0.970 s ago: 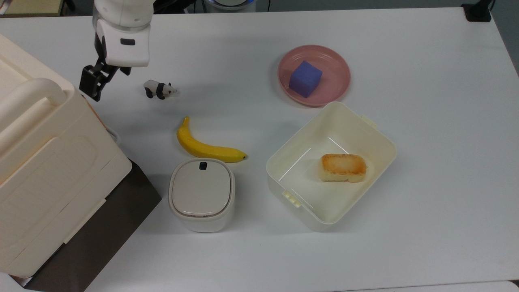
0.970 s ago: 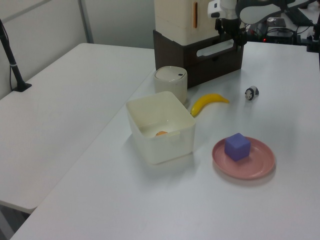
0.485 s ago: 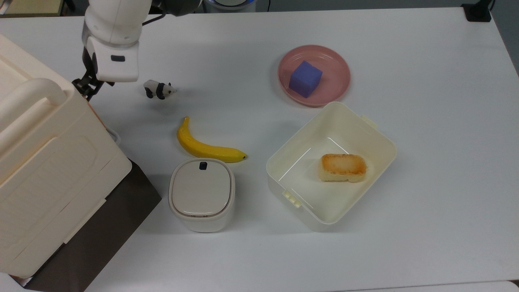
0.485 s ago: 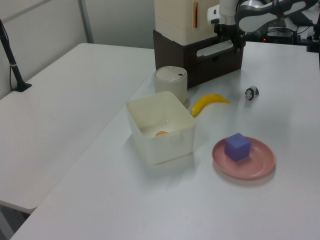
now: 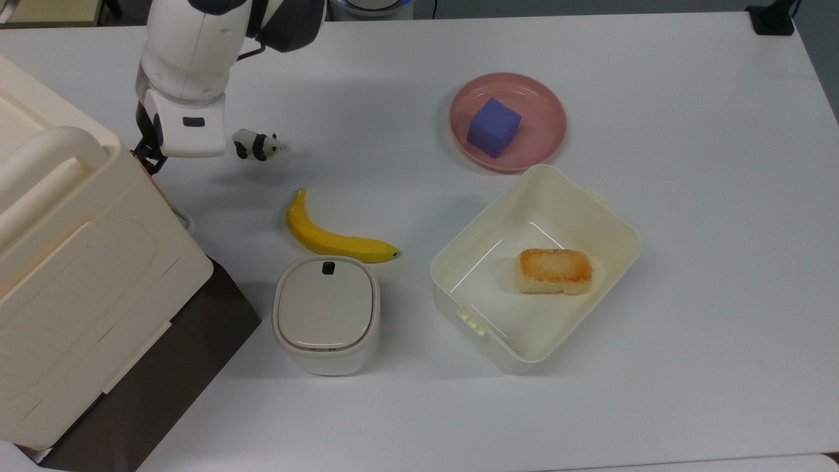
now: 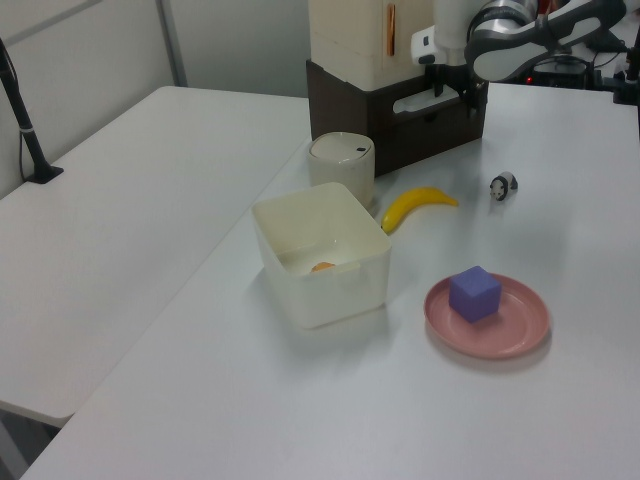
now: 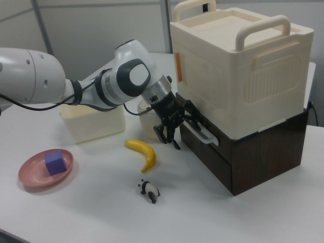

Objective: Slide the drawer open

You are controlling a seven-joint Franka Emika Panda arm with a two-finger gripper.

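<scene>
The drawer is the dark brown front under the large cream box, with a thin white bar handle. In the left view the drawer sits below the handle, and its front looks flush with the cabinet. My gripper stands open at the handle's end nearest the banana, one dark finger below the bar and one above it. The left view puts the gripper right against the handle. In the top view the gripper is mostly hidden under the white wrist, beside the box's corner.
The large cream box sits on the dark cabinet. In front of the drawer lie a banana and a panda toy. A lidded cream pot, an open tub holding bread, and a pink plate with a blue cube stand further off.
The arm has come down and in toward the drawer front. The gripper moved from above the box's corner to the white handle. Nothing else moved.
</scene>
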